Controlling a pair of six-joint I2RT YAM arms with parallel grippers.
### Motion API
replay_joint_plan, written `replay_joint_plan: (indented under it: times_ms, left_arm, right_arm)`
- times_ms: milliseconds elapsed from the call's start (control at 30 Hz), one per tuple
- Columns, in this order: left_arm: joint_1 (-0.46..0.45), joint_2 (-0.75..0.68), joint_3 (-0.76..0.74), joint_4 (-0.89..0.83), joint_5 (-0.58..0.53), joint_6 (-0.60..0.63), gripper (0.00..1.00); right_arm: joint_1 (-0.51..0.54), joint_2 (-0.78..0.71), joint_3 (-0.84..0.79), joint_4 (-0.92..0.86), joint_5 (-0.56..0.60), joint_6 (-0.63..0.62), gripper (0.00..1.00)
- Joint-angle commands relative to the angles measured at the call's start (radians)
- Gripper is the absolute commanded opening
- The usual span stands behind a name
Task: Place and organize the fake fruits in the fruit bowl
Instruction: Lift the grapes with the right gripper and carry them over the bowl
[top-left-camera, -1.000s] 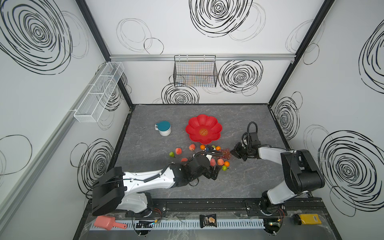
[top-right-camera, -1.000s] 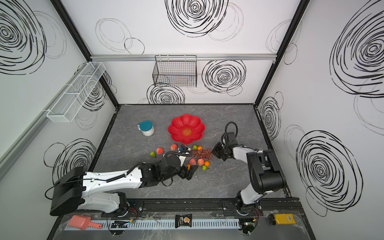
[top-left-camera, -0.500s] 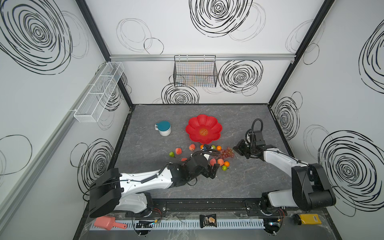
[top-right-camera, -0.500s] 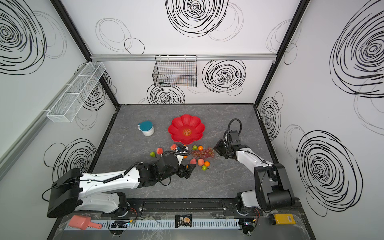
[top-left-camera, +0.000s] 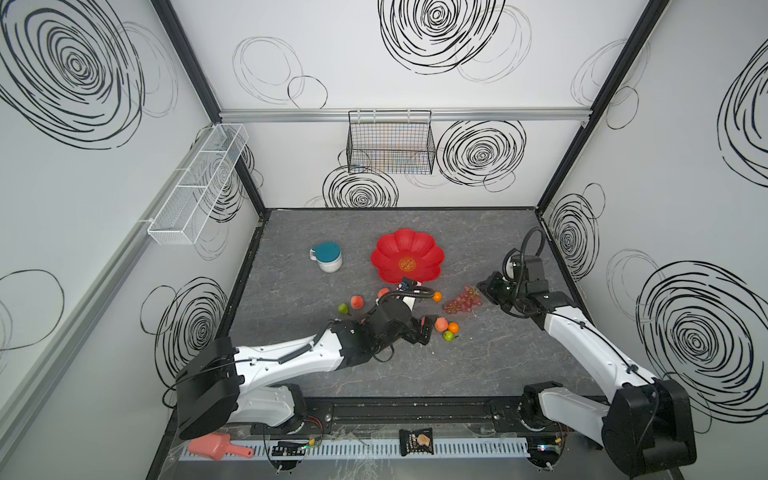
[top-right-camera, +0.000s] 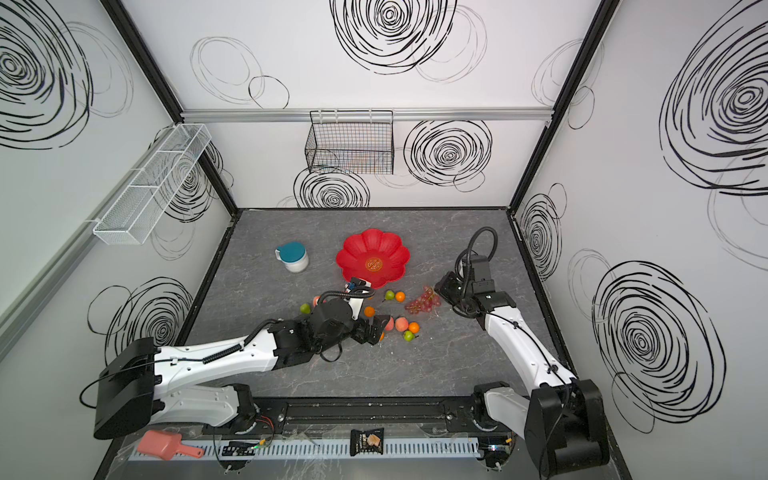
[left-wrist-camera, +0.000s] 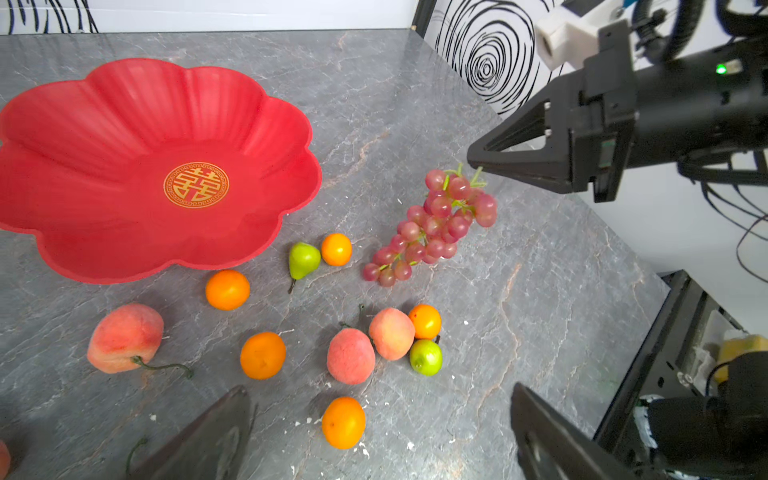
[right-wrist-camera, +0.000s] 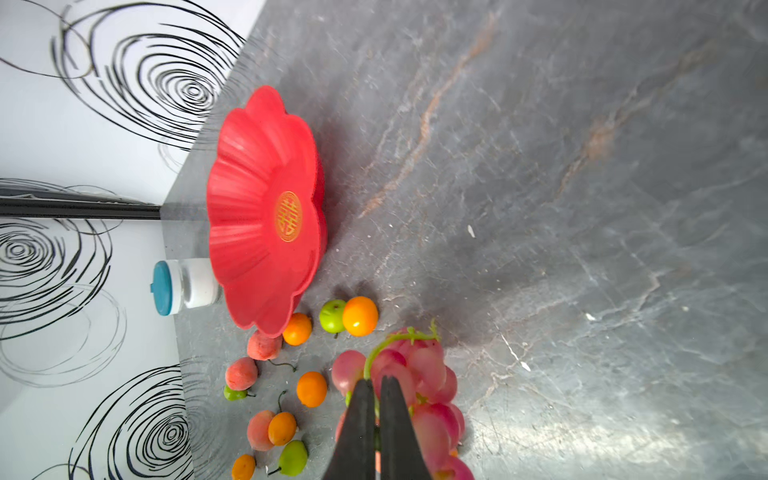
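The red scalloped fruit bowl (top-left-camera: 390, 253) (top-right-camera: 357, 253) (left-wrist-camera: 124, 124) (right-wrist-camera: 249, 208) stands empty at mid-table. In front of it fake fruits lie loose: oranges, peaches (top-left-camera: 441, 323), green pears (top-left-camera: 343, 308). The pink-red grape bunch (top-left-camera: 463, 301) (top-right-camera: 422, 304) (left-wrist-camera: 432, 224) (right-wrist-camera: 428, 374) hangs to their right. My right gripper (top-left-camera: 482, 291) (top-right-camera: 438, 293) (left-wrist-camera: 471, 160) (right-wrist-camera: 377, 384) is shut on its green stem. My left gripper (top-left-camera: 424, 332) (top-right-camera: 376, 330) (left-wrist-camera: 378, 436) hovers open well above the table near the peaches. One orange (left-wrist-camera: 343, 422) lies well below its fingers, untouched.
A white mug with a teal lid (top-left-camera: 328, 257) (right-wrist-camera: 183, 286) stands left of the bowl. A black wire basket (top-left-camera: 390, 143) hangs on the back wall and a white mesh shelf (top-left-camera: 195, 187) on the left wall. Small white crumbs dot the grey tabletop.
My right arm has stretched out and risen while its gripper stayed at the grape stem and closed fully. The bunch has shifted slightly right. My left gripper has edged toward the fruit cluster.
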Motion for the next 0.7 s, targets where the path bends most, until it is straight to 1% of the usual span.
replay_joint_plan:
  times_ms: [0, 167, 300, 567, 667]
  left_arm:
    - [0.030, -0.025, 0.035, 0.063, 0.023, -0.025, 0.99]
    - [0.081, -0.029, 0.049, 0.071, 0.050, -0.032, 0.99]
    - [0.129, -0.037, 0.055, 0.063, 0.052, -0.035, 0.99]
    - [0.252, -0.088, 0.021, 0.064, 0.029, -0.040, 0.99]
    - [0.300, -0.113, 0.000, 0.067, 0.039, -0.037, 0.99]
  right_arm:
    - [0.013, -0.044, 0.065, -0.042, 0.022, -0.039, 0.00]
    - [0.049, -0.069, 0.152, -0.031, 0.040, -0.063, 0.00]
    - [0.089, -0.035, 0.224, -0.011, 0.055, -0.069, 0.00]
    - [0.206, 0.155, 0.372, 0.082, 0.054, -0.075, 0.00]
    - [0.245, 0.240, 0.425, 0.107, 0.070, -0.075, 0.00]
